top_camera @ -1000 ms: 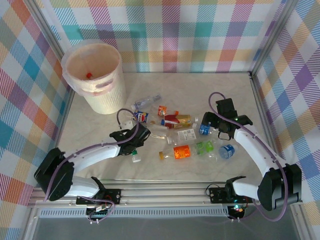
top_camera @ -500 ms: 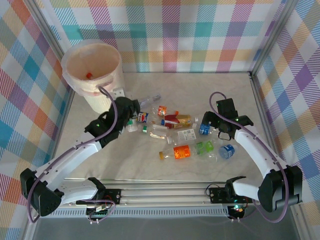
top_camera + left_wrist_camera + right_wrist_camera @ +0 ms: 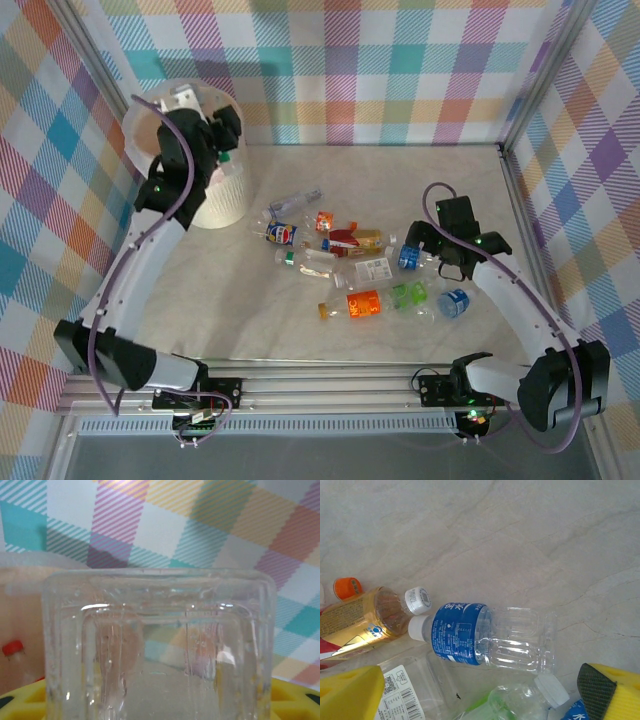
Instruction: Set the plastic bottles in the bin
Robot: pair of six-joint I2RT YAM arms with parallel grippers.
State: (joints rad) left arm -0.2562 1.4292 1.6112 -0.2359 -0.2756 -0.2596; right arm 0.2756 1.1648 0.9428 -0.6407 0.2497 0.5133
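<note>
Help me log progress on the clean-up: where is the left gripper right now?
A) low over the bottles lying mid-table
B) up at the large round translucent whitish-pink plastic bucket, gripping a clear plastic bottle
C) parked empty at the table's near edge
B: the left gripper is up at the large round translucent whitish-pink plastic bucket, and the wrist view shows it closed on a clear plastic bottle.

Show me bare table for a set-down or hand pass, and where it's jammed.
Free: far strip of table between back wall and bottles; near strip between bottles and front rail; left patch between left arm and bottles, this side of the bin. Crowded: the middle, bottles lying close or touching, with the right arm over its right edge.
</note>
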